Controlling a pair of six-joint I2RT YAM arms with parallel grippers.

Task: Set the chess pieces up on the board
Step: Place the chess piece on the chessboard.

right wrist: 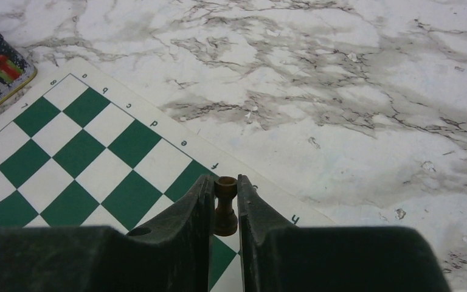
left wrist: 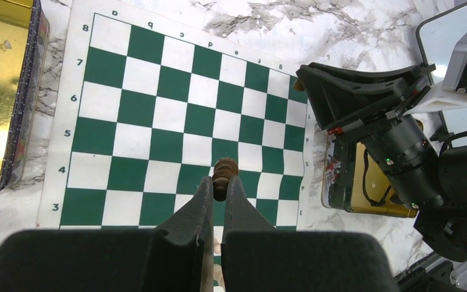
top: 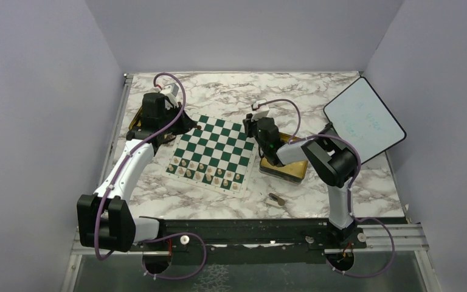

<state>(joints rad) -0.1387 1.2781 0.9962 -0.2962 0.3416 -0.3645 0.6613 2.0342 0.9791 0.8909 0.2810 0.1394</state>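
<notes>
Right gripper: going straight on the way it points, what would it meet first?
Likely the bare marble table top beyond the chessboard's edge, the clamped dark brown turned chess piece touching first; height unclear.

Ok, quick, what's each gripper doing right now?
Left gripper: closed on a dark brown piece.
Right gripper: closed on a second dark brown piece.

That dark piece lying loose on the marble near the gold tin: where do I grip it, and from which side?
The loose dark piece seems to lie on its side, so come straight down and close across its middle, fingers square to its long axis. Too small here to pick a finer spot.
</notes>
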